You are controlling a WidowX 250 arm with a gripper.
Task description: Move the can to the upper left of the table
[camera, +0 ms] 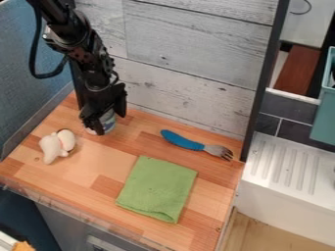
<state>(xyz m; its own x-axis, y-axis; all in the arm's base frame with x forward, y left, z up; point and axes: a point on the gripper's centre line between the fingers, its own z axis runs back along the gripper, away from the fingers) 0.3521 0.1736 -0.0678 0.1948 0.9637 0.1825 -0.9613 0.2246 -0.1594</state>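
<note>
grey, weathered planks (190, 54) line the back of the room, and a blue wall (23, 98) closes off the left side. near the top left of the table (91, 164), close to the plank wall, is the can (107, 122). it is small and rounded at the side, pale with patches of blue, and only its lower part shows under the black gripper (108, 125); the upper part is covered.

the table is made of joined wooden blocks, some light tan, some redder. a dark upright post (262, 73) stands at its right edge, and past that are dark tiles (272, 117), a white ribbed drainboard (288, 162) and a teal bin (323, 120). on the wood, a soft white toy (56, 145) lies to the left, nearer the front than the can. a green cloth (157, 188) is spread at the middle front, and a fork (183, 142) with a blue handle lies behind and to the right of it, its tines toward the right edge.

as far as it shows, the can looks upright, its long axis rising from the table toward the gripper; which end is up cannot be told. the black arm (88, 54) hangs from the upper left, the gripper low around the can. whether it grips the can or is only placed about it cannot be told.
</note>
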